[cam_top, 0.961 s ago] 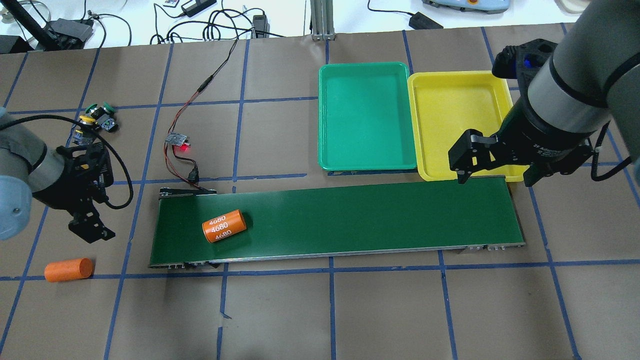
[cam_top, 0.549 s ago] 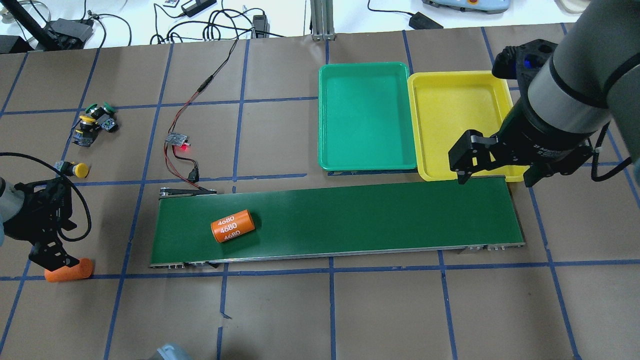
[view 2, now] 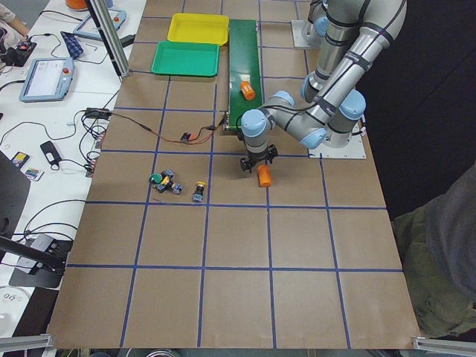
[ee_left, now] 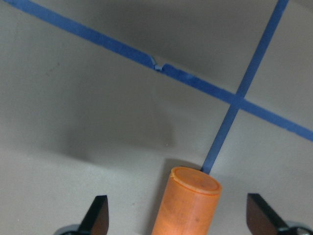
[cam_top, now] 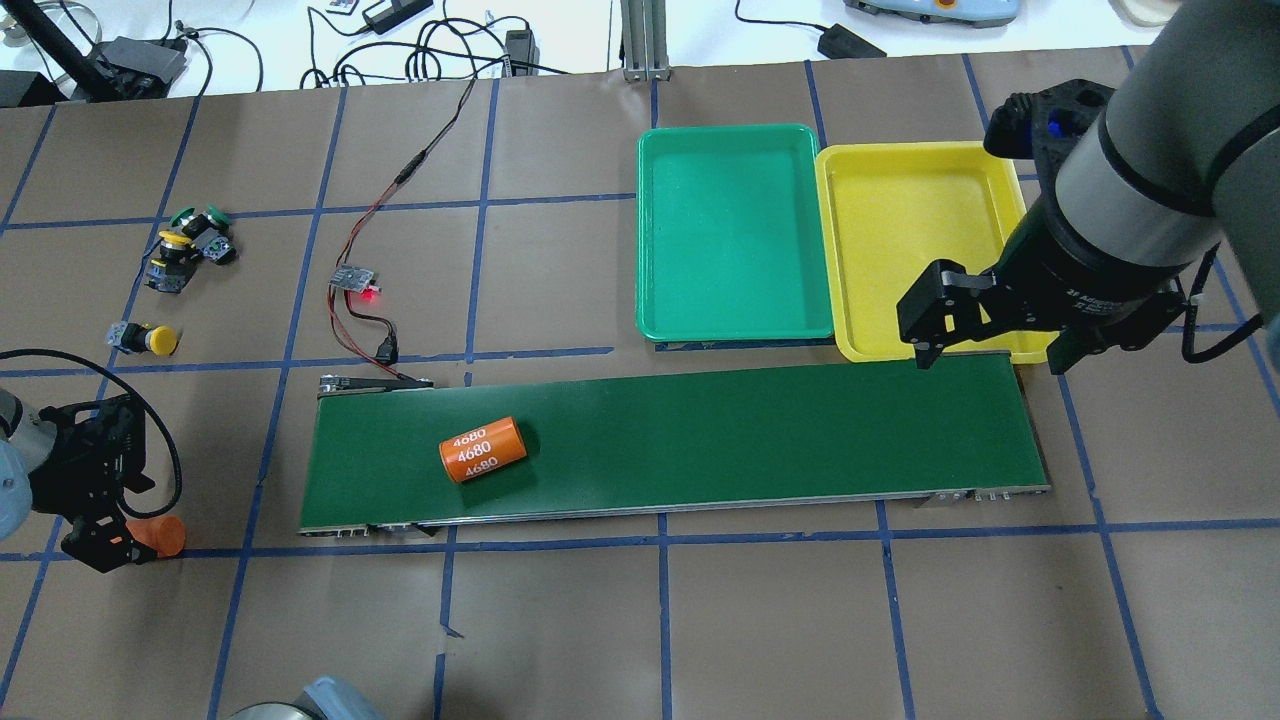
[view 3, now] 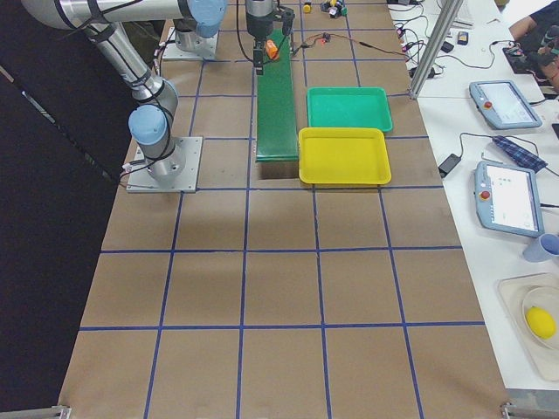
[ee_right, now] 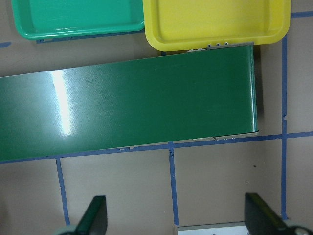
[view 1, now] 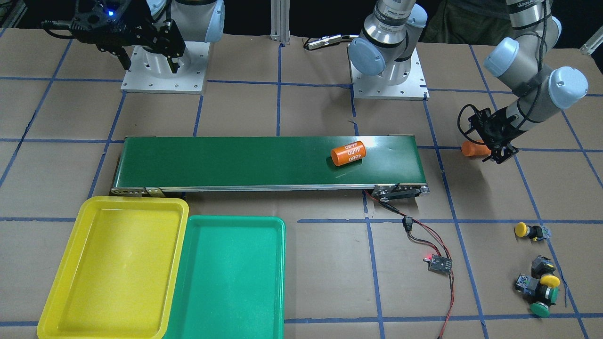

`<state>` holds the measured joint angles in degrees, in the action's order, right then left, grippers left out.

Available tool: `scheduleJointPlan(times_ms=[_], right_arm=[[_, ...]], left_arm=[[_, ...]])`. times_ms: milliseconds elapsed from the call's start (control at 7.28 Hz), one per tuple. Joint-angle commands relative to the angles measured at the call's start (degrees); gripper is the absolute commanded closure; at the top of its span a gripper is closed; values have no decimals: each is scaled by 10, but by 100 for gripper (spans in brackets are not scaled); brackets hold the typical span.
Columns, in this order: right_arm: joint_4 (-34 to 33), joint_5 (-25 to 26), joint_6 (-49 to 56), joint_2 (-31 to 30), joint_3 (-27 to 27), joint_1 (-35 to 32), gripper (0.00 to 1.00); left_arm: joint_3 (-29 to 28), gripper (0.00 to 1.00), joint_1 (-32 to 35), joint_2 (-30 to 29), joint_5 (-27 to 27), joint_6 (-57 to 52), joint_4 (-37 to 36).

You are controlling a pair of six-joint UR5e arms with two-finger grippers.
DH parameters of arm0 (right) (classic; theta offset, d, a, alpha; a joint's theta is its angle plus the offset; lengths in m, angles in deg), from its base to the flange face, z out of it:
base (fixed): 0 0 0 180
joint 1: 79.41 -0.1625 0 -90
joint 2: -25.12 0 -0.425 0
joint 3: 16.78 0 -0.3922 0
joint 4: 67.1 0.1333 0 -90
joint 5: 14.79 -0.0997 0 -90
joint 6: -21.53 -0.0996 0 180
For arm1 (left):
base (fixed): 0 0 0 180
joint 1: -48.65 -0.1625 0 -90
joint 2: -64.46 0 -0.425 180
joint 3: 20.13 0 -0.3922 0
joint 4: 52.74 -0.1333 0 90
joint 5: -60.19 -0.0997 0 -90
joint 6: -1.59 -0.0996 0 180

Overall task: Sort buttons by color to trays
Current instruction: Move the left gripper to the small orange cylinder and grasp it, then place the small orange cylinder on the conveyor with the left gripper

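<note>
Three buttons (cam_top: pixel 190 243), yellow and green capped, huddle at the far left of the table, and one yellow button (cam_top: pixel 150 339) lies alone just nearer. The green tray (cam_top: pixel 735 230) and the yellow tray (cam_top: pixel 915 230) stand side by side at the far right, both bare inside. My left gripper (cam_top: pixel 100 545) is low at the table's left edge, well short of the buttons. It is open, its fingers still above a loose orange cylinder (ee_left: pixel 188 203). My right gripper (cam_top: pixel 995 335) hangs open above the belt's right end, by the yellow tray's near rim.
A dark green conveyor belt (cam_top: pixel 750 430) runs across the middle, carrying an orange cylinder marked 4680 (cam_top: pixel 482 450). A small circuit board with a red light (cam_top: pixel 355 280) and its wires lie beyond the belt's left end. Blue tape lines grid the brown table.
My left gripper has moved away from the buttons toward the near left and come down towards the loose orange cylinder. The 4680 cylinder has travelled right on the belt. The right arm stayed still.
</note>
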<state>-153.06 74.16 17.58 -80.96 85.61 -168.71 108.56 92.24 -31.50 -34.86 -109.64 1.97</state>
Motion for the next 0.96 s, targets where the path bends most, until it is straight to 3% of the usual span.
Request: scheduleJointPlan(times_ms=[0, 137, 275, 549, 687, 824], right_arm=[[0, 0, 0, 0, 0, 0, 0], [0, 0, 0, 0, 1, -1, 0], [0, 0, 0, 0, 2, -1, 0], [0, 0, 0, 0, 3, -1, 0], [0, 0, 0, -1, 3, 0, 0], [0, 0, 0, -3, 4, -1, 0]], left_arm=[[17, 0, -10, -14, 0, -2, -26], [23, 0, -20, -15, 0, -6, -29], [26, 7, -28, -18, 8, -24, -30], [25, 89, -37, -19, 23, -44, -37], [22, 100, -35, -9, 25, -41, -37], [20, 100, -24, 15, 50, -16, 3]])
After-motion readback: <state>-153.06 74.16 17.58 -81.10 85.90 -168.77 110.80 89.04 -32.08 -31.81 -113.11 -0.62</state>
